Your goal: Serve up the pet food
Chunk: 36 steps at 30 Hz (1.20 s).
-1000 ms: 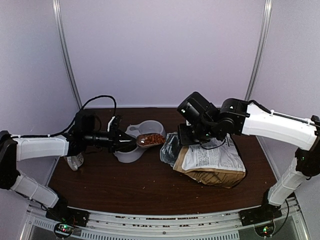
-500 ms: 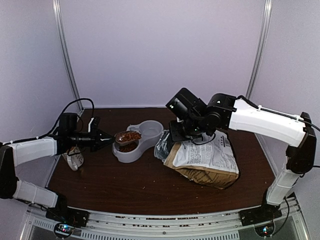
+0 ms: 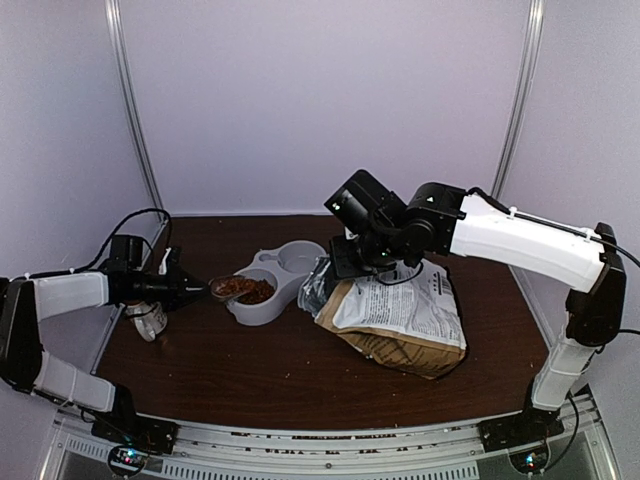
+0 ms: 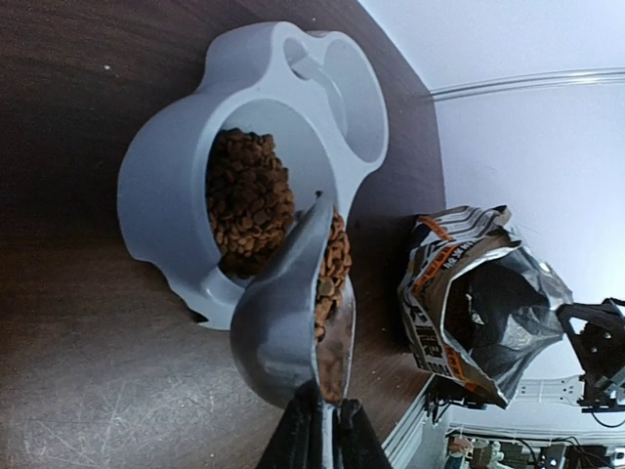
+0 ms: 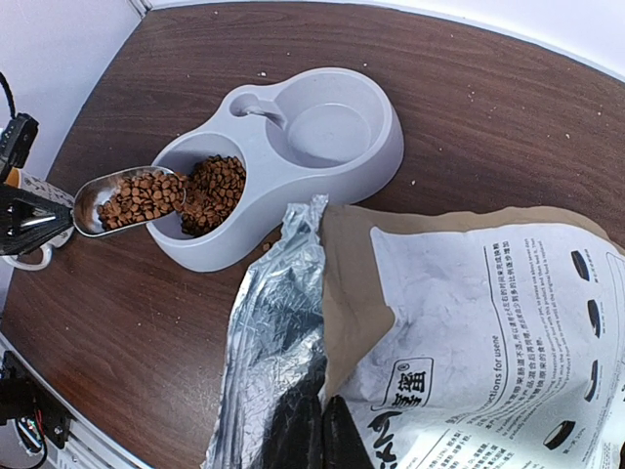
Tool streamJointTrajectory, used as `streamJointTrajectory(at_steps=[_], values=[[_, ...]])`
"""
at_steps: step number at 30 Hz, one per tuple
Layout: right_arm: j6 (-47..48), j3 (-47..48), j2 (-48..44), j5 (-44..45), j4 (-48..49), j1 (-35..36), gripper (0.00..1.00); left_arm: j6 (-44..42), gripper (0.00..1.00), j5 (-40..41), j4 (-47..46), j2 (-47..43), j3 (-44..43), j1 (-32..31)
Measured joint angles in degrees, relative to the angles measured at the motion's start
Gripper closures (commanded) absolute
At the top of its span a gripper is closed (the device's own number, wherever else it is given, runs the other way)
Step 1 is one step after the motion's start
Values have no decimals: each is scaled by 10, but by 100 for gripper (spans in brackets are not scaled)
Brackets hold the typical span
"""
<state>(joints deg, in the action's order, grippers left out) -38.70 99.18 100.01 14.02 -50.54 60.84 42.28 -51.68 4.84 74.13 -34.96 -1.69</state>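
My left gripper (image 3: pixel 188 291), clamped on the scoop (image 3: pixel 230 288), has swung back to the bowl's (image 3: pixel 300 255) filled cup; kibble (image 5: pixel 142 198) still heaped in the scoop, ready to tip. Meanwhile my right gripper (image 5: pixel 311 430) stays pinched on the bag (image 5: pixel 469 322).

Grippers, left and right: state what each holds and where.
Left gripper pinches the metal scoop by its handle. Right gripper pinches the dog food bag at its open foil rim.

Your left gripper (image 4: pixel 322 445) pinches the scoop (image 4: pixel 278 318) handle. Scoop tipped on edge over the double bowl (image 4: pixel 161 166); pet food (image 4: pixel 246 200) heaped in one well. Open bag (image 4: pixel 493 313) nearby.
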Motion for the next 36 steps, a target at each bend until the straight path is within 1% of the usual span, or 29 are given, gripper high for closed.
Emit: streamJointTrajectory(at_steps=[7,18,22,29,36], values=[[0,0,0,0,0,0,100,-76,100,54,94,14,-42,0],[0,0,0,0,0,0,100,-136,100,100,176,24,-97,-5],[3,-1,0,0,1,0,100,-155,100,123,206,25,-126,-19],[9,-2,0,0,2,0,100,-184,100,174,252,29,-182,-63],[10,-13,0,1,16,0,100,-204,100,216,286,35,-210,-90]])
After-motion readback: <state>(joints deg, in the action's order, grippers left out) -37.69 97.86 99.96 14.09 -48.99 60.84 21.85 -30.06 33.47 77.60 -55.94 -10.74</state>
